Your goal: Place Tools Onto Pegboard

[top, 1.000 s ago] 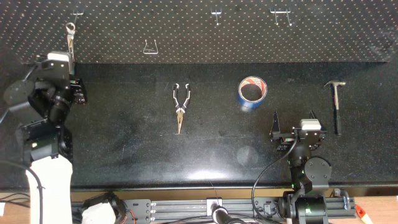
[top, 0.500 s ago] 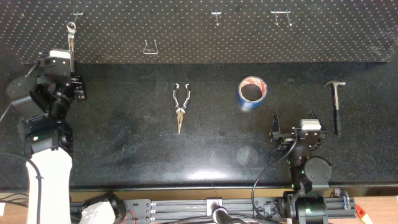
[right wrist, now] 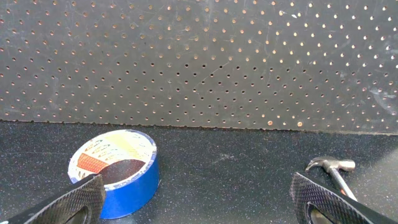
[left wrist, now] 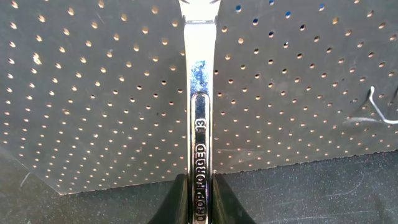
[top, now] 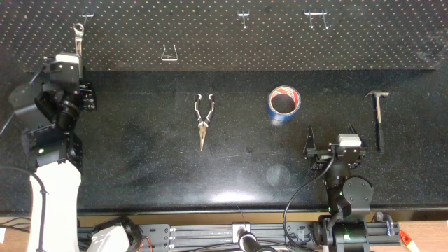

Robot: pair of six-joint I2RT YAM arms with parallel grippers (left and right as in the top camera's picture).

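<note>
Chromed flat steel wrench (top: 79, 40) with stamped letters stands upright against the perforated pegboard (top: 210, 31), upper left of top view, clenched in the left gripper (left wrist: 199, 196); right gripper (right wrist: 199, 200) is spread open

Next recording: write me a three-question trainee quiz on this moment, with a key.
1. True or false: the left gripper is shut on the shiny silver steel wrench.
2. Which tool lies farthest right on the black table in the top view? A) silver needle-nose pliers B) blue roll of tape C) black-handled claw hammer
3. Fill in: the right gripper is ___ and holds nothing.
Key: 1 true; 2 C; 3 open.
</note>
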